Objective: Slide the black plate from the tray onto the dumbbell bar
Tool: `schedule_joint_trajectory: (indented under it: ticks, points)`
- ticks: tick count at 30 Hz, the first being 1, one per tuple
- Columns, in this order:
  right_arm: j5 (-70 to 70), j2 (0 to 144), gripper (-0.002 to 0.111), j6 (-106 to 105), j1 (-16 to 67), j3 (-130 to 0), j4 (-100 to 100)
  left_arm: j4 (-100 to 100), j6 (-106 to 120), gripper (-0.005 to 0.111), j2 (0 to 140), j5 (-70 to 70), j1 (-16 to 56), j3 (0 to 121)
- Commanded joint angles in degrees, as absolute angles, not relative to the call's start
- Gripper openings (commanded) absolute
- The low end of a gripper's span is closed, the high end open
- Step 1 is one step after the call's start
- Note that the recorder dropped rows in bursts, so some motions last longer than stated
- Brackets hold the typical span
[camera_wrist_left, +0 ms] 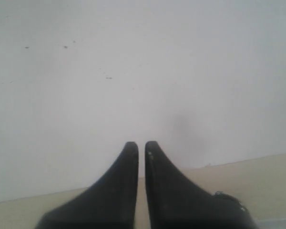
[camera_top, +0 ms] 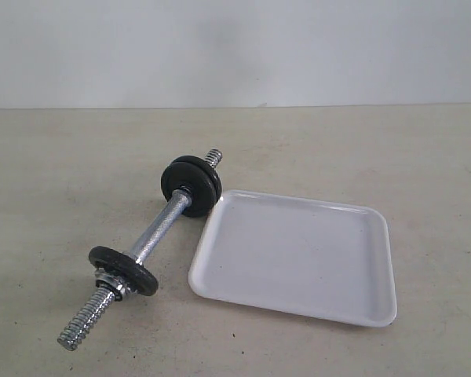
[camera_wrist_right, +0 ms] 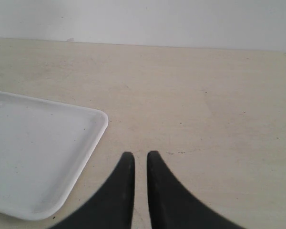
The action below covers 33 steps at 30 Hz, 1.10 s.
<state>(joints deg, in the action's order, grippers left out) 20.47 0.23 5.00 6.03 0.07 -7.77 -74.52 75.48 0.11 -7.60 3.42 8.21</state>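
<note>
1. The tray [camera_top: 298,267] lies on the tabletop [camera_top: 392,157] just beside the dumbbell bar [camera_top: 158,234], and nothing sits in it.
2. The bar carries black discs: 1 at its near end against a chrome collar nut [camera_top: 111,281], and 2 stacked at the far end by the tray's corner. I judge the black plate [camera_top: 190,182] to be 1 of that far pair, already on the bar.
3. My left claw [camera_wrist_left: 141,149] is pinched together and empty, facing a blank wall. My right claw [camera_wrist_right: 137,158] is likewise closed on nothing, above the tabletop beside the tray.
4. By my reading the slide is done. Nothing obvious is left.
</note>
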Motion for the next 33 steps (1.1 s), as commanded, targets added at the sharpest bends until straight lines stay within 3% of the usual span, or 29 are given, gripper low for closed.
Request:
schedule_joint_trajectory:
  ticks: [1, 10, 14, 18, 30, 32, 33]
  points:
    - [20.2, 0.0, 0.008, 4.6, 5.7, 0.0, -7.7, -75.2, 77.2, 0.004, 0.0, -0.6, 3.3, 4.3]
    - [20.2, 0.0, 0.008, 4.5, 5.7, 0.0, -7.7, -80.3, 77.8, 0.004, 0.0, 4.6, 3.3, 0.0]
    - [20.2, 0.0, 0.008, 4.6, 5.7, 0.0, -7.7, -99.9, 94.4, 0.004, 0.0, 6.7, 3.3, 0.0]
    - [20.2, 0.0, 0.008, 4.6, 5.7, 0.0, -7.7, -99.9, 104.0, 0.004, 0.0, 0.0, 3.3, 0.9]
    - [20.0, 0.0, 0.008, 4.5, 5.7, 0.0, -7.7, -99.9, 106.3, 0.004, 0.0, -1.1, 3.3, 4.3]
    - [20.0, 0.0, 0.008, 4.5, 5.7, 0.0, -7.7, -92.4, 97.8, 0.004, 0.0, -0.9, 3.3, 5.7]
    - [20.0, 0.0, 0.008, 4.5, 5.7, 0.0, -7.7, -76.0, 81.1, 0.004, 0.0, 0.7, 3.3, 5.7]
